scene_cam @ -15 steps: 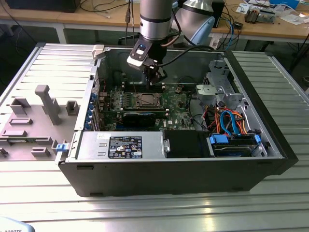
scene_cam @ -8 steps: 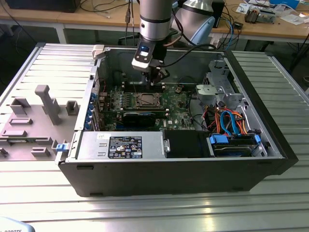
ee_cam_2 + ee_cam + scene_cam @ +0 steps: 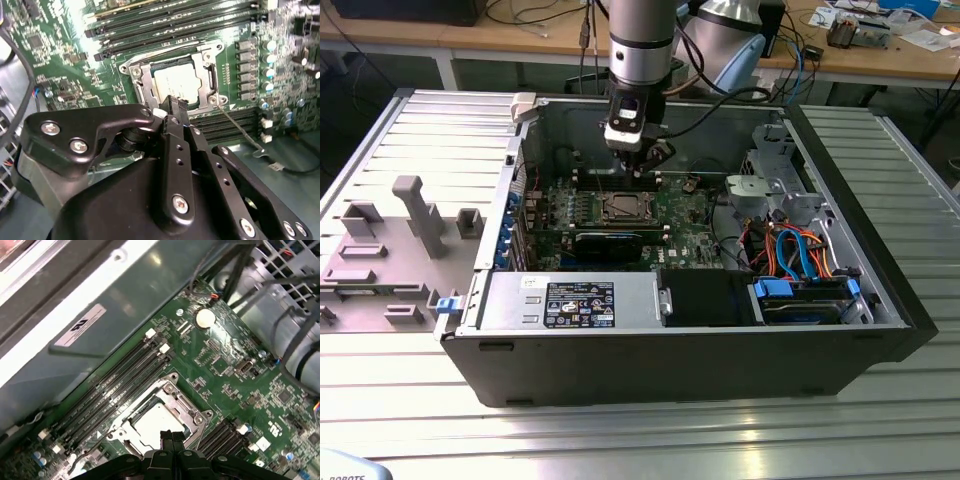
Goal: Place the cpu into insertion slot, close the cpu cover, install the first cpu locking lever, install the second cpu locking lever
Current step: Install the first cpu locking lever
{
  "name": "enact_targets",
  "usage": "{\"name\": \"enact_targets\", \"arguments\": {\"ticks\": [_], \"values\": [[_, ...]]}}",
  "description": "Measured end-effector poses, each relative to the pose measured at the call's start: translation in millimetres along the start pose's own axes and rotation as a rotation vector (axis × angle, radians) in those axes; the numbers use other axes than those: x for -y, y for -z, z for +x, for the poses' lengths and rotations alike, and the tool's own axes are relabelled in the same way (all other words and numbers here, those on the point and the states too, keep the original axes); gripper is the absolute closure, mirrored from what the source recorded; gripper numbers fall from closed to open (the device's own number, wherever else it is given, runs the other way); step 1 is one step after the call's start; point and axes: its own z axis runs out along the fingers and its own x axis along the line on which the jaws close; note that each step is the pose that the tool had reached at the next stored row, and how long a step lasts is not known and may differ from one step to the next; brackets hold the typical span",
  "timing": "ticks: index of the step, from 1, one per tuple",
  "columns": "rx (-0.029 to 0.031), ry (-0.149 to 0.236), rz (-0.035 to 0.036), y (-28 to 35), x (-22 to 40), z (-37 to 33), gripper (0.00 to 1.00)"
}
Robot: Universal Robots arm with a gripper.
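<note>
Fingertips (image 3: 166,438) on my arm's black metal hand (image 3: 172,437) look pressed together, gripping nothing. I see the hand close over the square silver-rimmed insertion slot (image 3: 623,207) near the middle of the green circuit board (image 3: 685,215). The small silver-topped square cpu (image 3: 175,80) lies seated in it, the thin silver-grey metal cpu cover (image 3: 144,87) framing it. A thin wire lever (image 3: 240,131) angles off one corner.
</note>
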Motion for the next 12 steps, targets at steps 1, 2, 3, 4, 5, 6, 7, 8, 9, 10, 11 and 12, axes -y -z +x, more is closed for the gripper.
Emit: {"name": "enact_targets", "arguments": {"ticks": [1,2,3,4,5,6,7,8,9,10,11,12], "values": [[0.0003,0.028,-0.0008,-0.2,0.0,0.0,0.89],[0.0005,0.066,-0.0018,-0.4,0.0,0.0,0.89],[0.0007,0.092,-0.0026,-0.6,0.0,0.0,0.89],[0.0009,0.111,-0.0030,-0.7,0.0,0.0,0.89],[0.0011,0.131,-0.0037,-0.8,0.0,0.0,0.89],[0.0012,0.149,-0.0042,-0.9,0.0,0.0,0.89],[0.0014,0.168,-0.0048,-1.0,0.0,0.0,0.89],[0.0016,0.187,-0.0054,-1.0,-0.1,0.0,0.89],[0.0018,0.216,-0.0061,-1.1,0.0,0.0,0.89],[0.0020,0.240,-0.0067,-1.2,0.0,0.0,0.89],[0.0022,0.261,-0.0074,-1.3,0.0,0.0,0.89],[0.0024,0.287,-0.0080,-1.3,0.0,0.0,0.89]]}}
